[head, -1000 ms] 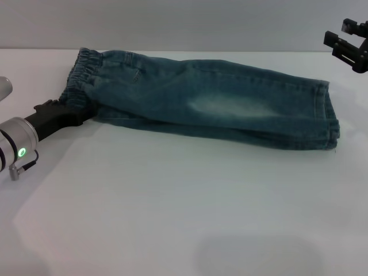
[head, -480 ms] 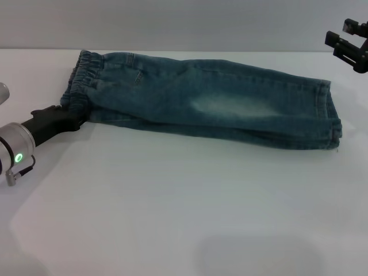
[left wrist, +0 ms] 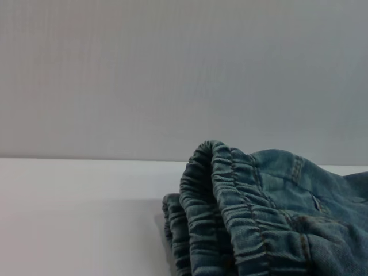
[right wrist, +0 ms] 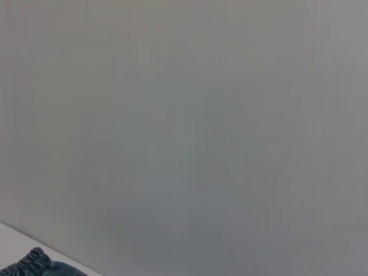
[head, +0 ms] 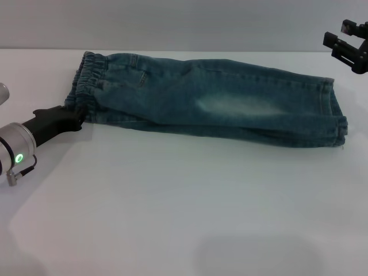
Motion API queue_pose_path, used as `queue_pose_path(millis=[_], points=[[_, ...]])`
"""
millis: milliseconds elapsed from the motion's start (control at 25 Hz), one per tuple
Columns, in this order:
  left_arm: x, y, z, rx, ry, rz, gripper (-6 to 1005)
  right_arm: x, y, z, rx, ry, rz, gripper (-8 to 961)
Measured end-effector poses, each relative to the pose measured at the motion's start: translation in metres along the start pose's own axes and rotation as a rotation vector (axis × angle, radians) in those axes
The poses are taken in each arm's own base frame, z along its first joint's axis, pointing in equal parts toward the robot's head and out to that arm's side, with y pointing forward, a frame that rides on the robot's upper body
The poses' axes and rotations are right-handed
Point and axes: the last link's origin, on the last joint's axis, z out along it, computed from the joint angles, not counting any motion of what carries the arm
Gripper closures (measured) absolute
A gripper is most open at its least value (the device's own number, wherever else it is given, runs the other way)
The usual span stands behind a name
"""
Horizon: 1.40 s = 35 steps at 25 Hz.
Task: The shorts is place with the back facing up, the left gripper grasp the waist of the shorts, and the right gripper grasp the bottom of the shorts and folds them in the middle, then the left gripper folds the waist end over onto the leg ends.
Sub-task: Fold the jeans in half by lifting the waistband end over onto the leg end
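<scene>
- Since the shorts (head: 207, 100) are already doubled lengthwise into one long strip across the white table (head: 172, 218), I'd say the first fold is done and the waist-over-legs fold is what's left.
- The left gripper (head: 77, 115) is down low at the near corner of the ruffled waist (head: 86, 77), black tip touching the fabric. Looks to be still closing on that corner, though I honestly can't tell how the fingers sit from here.
- Makes sense to hold there: that's the end that has to travel over onto the leg ends (head: 336, 118), way off at the opposite side.
- The right gripper (head: 348, 49) hangs up in the air beyond the hems, touching nothing, fingers apart. Probably just keeping out of the way.
- The left wrist view shows the waistband bunched up close.
</scene>
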Motion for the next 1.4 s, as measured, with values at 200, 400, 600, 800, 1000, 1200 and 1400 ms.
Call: queue_pose_path(millis=[200, 400, 600, 800, 1000, 1200, 1400], points=[[0.001, 0.001, 0.000, -0.008, 0.004, 0.001, 784, 0.000, 0.000, 0.000, 0.000, 0.000, 0.000, 484], [0.002, 0.001, 0.000, -0.014, 0.008, 0.002, 843, 0.000, 0.000, 0.000, 0.000, 0.000, 0.000, 484], [0.002, 0.002, 0.000, -0.017, 0.010, 0.002, 931, 0.000, 0.000, 0.000, 0.000, 0.000, 0.000, 483], [0.002, 0.001, -0.001, -0.018, 0.011, 0.002, 954, 0.000, 0.000, 0.000, 0.001, 0.001, 0.000, 483], [0.002, 0.001, -0.001, -0.019, 0.012, 0.004, 962, 0.000, 0.000, -0.001, 0.001, 0.001, 0.001, 484], [0.006, 0.005, -0.003, -0.056, 0.039, 0.004, 967, 0.001, 0.000, -0.001, 0.001, 0.002, 0.003, 484], [0.015, 0.012, -0.007, -0.130, 0.088, 0.013, 967, 0.002, 0.001, 0.001, 0.002, 0.004, 0.008, 484]])
